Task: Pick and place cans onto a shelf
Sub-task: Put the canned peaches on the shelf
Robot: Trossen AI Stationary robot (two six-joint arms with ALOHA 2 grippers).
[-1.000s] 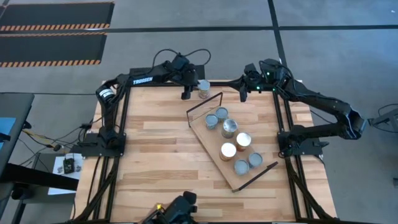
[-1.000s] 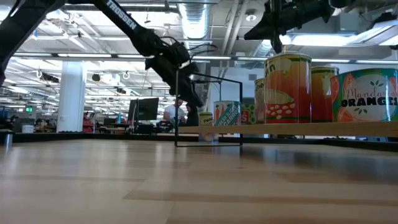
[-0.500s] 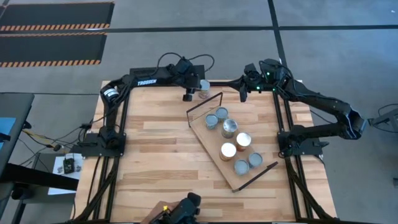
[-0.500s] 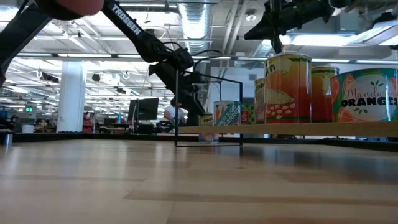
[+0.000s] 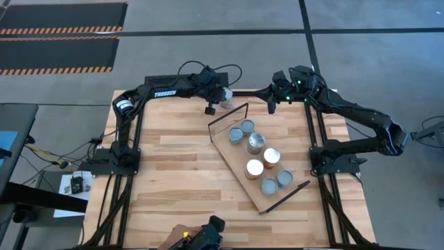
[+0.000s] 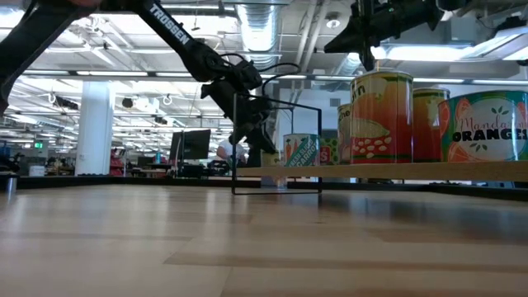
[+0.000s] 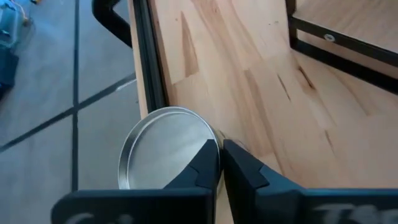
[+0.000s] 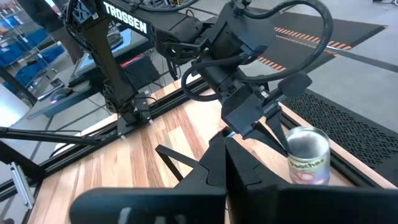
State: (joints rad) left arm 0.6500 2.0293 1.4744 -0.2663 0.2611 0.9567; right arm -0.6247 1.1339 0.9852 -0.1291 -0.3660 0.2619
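One can (image 5: 227, 99) with a silvery top (image 7: 158, 146) stands on the tabletop by the far edge, outside the shelf. My left gripper (image 7: 221, 149) hangs over it, shut; the right wrist view shows it slanting down beside the can (image 8: 306, 155). The shelf (image 5: 239, 156) lies slantwise at the table's right middle, with black wire frames (image 5: 229, 117) at its ends and several cans (image 5: 256, 144) upright on it. My right gripper (image 5: 272, 105) is shut, hovering by the far edge beyond the shelf. My left gripper's shut fingertips (image 7: 211, 155) stand at the rim of the can's top (image 7: 186, 134), coming slantwise from above. I cannot tell whether they touch it. The can stands upright on the table.
A black frame rail (image 7: 146, 56) runs along the far edge right behind the lone can. Bare planks (image 5: 173, 160) fill the table's left and near parts. In the low view the shelf's big cans (image 6: 381, 115) stand at the right, and a person (image 6: 224, 150) shows far off.
My left gripper has come down a little beside the lone can, so it now partly covers the can in the high view. The can has stayed in place. My right arm has kept still.
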